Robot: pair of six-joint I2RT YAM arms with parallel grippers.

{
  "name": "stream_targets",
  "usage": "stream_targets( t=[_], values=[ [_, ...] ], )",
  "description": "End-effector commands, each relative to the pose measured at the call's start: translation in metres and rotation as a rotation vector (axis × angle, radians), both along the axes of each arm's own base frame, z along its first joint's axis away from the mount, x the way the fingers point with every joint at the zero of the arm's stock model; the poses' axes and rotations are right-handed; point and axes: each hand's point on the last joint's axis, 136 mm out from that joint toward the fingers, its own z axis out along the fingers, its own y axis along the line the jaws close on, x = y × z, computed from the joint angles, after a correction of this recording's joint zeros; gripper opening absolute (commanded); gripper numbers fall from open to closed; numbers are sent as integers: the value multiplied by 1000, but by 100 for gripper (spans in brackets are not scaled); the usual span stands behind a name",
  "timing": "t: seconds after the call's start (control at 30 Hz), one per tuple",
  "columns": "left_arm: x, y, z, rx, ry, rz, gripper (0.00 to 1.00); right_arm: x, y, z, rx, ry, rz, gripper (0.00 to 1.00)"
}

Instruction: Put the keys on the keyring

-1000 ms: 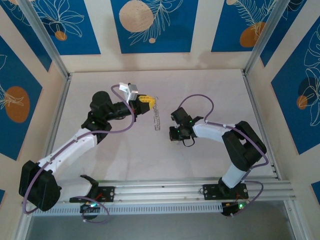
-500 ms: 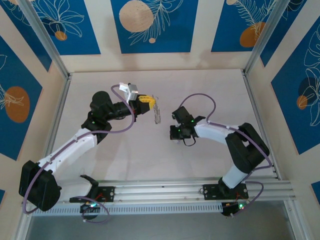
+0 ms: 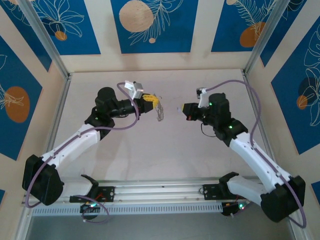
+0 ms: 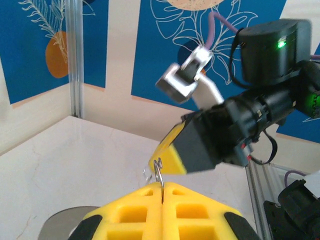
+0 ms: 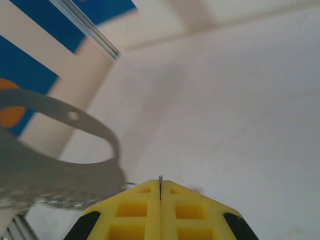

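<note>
Overhead, both arms reach toward the far middle of the pale table (image 3: 150, 155), with their tips facing each other and a small gap between them. The left gripper (image 3: 155, 101) has its yellow fingers pressed together on the top of the keyring (image 3: 160, 114). The ring hangs down from them, just left of the table's middle, with small silvery pieces strung along it (too fine to count from above). Its lower end hangs clear of the table.

From the left wrist, the two yellow pads meet flat against each other. A thin loop of grey wire, the keyring (image 4: 159, 171), stands up out of the seam between them. Just beyond it the yellow tip of the right gripper (image 4: 169, 159) points in from the right, near the wire but apart from it. A green light (image 4: 281, 44) glows on the dark housing behind that tip.

The right gripper (image 3: 181, 108) is also clamped tight, pinching a tiny pale key (image 3: 178, 108) at its very tip, level with the keyring and to its right. From the right wrist, that key (image 5: 160, 179) is only a thin metal edge rising from the closed seam of the yellow pads. A blurred grey curved piece with a round hole (image 5: 65, 165) sits close to the lens on the left.

Blue wall panels (image 3: 150, 25) with white leaf outlines and orange or beige discs stand behind the table.
</note>
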Motion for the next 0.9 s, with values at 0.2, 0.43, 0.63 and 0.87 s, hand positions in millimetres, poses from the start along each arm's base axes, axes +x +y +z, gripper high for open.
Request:
stream_targets(
  t=[0.2,0.43,0.63,0.87],
  values=[
    [-4,-30,15,49,-94,-57,0,-34,15,73,133,-290,204,0],
    [-4,-42,14,70,-97,-78,0,-44,18,85,160,-346,249,0],
    [-4,-49,12,81,-95,-89,0,-46,20,90,170,-366,267,0],
    [-7,-55,13,81,-99,-104,0,-44,26,92,174,-367,287,0]
  ],
)
